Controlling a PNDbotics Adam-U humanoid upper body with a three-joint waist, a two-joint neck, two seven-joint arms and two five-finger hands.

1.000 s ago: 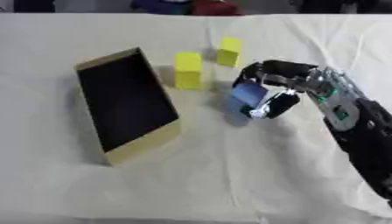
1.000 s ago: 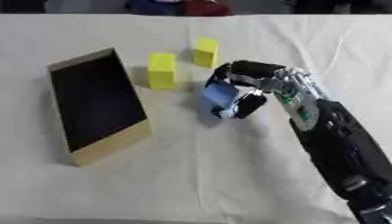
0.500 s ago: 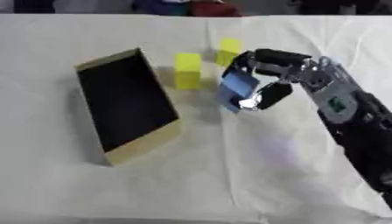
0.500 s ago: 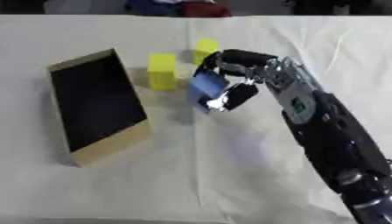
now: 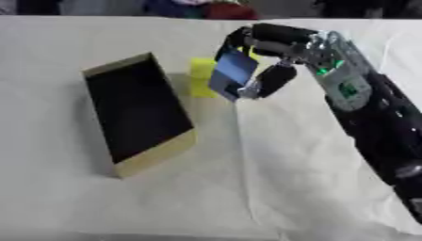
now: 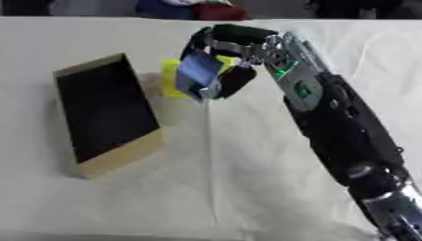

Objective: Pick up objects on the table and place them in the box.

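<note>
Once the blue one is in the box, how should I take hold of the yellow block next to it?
Take the yellow block across its two upright side faces, coming down from above. It stands upright on the table close beside the box, so a low approach from the box side looks cramped. The right hand now holds the blue block partly in front of it.

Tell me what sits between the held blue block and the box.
A yellow block stands between the blue block, held by the right hand, and the box; left eye view.
</note>
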